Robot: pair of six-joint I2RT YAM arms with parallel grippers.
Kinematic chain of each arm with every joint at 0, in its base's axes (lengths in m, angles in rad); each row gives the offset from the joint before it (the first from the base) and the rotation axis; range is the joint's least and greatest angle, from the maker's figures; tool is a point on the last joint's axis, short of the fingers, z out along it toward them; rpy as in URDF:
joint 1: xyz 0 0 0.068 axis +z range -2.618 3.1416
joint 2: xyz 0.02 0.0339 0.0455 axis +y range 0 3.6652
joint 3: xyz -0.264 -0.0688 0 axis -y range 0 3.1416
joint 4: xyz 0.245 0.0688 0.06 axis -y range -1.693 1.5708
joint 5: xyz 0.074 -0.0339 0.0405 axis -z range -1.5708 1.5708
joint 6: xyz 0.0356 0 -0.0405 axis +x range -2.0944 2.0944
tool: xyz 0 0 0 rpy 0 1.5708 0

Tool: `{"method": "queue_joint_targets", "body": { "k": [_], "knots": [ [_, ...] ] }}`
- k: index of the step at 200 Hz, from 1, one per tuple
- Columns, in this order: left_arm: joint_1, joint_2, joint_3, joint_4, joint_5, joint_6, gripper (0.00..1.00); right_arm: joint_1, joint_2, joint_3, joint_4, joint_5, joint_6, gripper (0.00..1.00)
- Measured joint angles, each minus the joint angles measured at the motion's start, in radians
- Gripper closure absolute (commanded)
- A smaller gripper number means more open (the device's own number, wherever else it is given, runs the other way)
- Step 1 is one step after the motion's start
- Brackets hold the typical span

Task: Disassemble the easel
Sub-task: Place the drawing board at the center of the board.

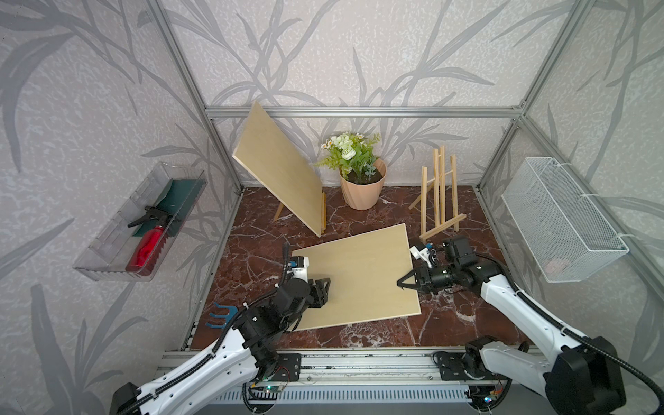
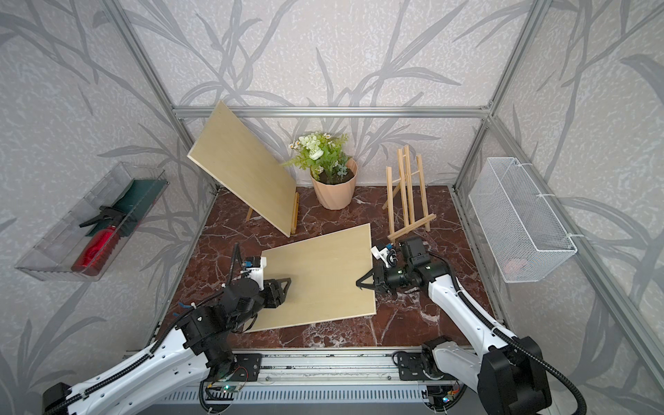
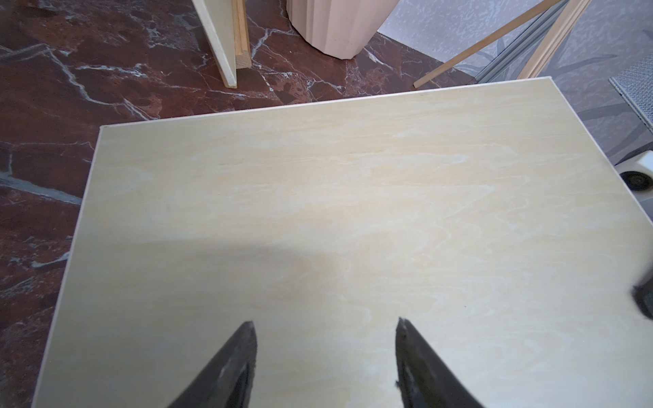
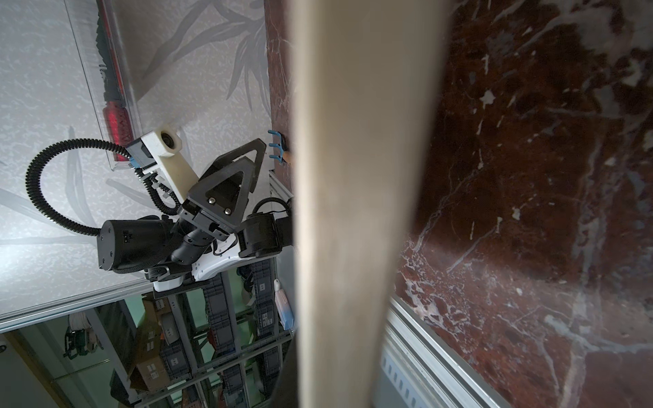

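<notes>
Right gripper is closed on the right edge of the flat pale plywood board, wrist rolled sideways with one finger on top. The right wrist view shows that edge, blurred, running close past the lens. Left gripper hovers over the board's left part with its fingers apart and nothing between them. The board sits mid-bench, skewed, on the red-brown marble-pattern bench. Its right side is off the surface. The bare light wooden A-frame easel stands upright near the back right corner. Its front ledge is just behind the right gripper and apart from the board. Near the back left corner, a second pale plywood board leans on a second wooden easel. A peach ribbed flower pot with a green plant stands between the two easels at the back edge.
</notes>
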Motion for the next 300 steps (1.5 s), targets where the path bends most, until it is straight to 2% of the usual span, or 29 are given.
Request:
{"method": "queue_joint_targets", "body": {
  "k": [56, 69, 130, 143, 178, 203, 219, 257, 300],
  "knots": [
    [0.0, -0.076, -0.028, -0.014, -0.047, -0.002, 0.38, -0.021, 0.077, -0.05, 0.07, -0.048, -0.062, 1.0],
    [0.0, -0.09, -0.033, -0.015, -0.058, -0.002, 0.38, -0.031, 0.087, -0.068, 0.085, -0.058, -0.076, 0.92],
    [0.0, -0.121, -0.043, -0.021, -0.09, -0.01, 0.38, -0.047, 0.176, -0.156, 0.234, -0.089, -0.087, 0.87],
    [0.0, -0.124, -0.049, -0.021, -0.093, -0.011, 0.38, -0.056, 0.2, -0.166, 0.259, -0.095, -0.092, 0.83],
    [0.0, -0.124, -0.053, -0.021, -0.094, -0.019, 0.38, -0.09, 0.248, -0.209, 0.307, -0.064, -0.13, 0.79],
    [0.0, -0.129, -0.053, -0.021, -0.097, -0.022, 0.38, -0.114, 0.257, -0.236, 0.332, -0.018, -0.139, 0.71],
    [0.0, -0.137, -0.053, -0.021, -0.098, -0.023, 0.38, -0.125, 0.27, -0.25, 0.346, 0.026, -0.146, 0.71],
    [0.0, -0.14, -0.054, -0.021, -0.102, -0.026, 0.38, -0.127, 0.286, -0.257, 0.377, 0.05, -0.15, 0.67],
    [0.0, -0.14, -0.064, -0.021, -0.111, -0.027, 0.38, -0.128, 0.299, -0.26, 0.373, 0.142, -0.145, 0.59]
  ]
}}
